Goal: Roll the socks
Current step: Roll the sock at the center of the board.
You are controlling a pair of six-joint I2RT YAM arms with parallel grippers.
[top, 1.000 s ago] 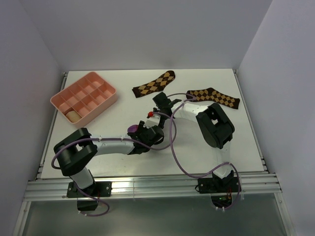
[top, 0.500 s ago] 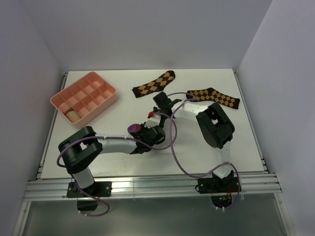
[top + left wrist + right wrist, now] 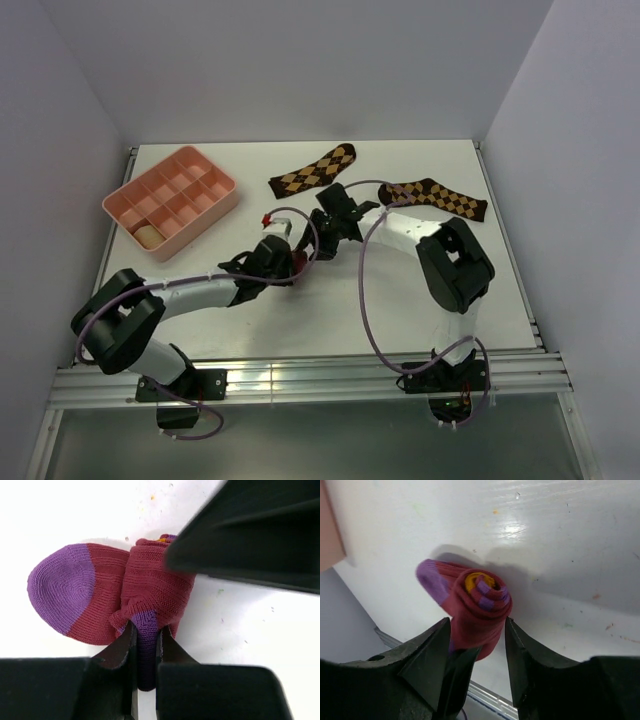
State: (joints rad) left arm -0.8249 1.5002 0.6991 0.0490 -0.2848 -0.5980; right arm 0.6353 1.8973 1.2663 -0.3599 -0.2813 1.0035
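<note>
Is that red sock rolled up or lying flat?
Mostly rolled: the red sock coils in a spiral around its orange cuff, but its purple toe lies flat, unrolled.

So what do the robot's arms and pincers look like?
The left arm and right arm are white tubes with chunky black joints. Thin purple cables loop along them. The left pincer and right pincer each have two black wedge-shaped fingers.
</note>
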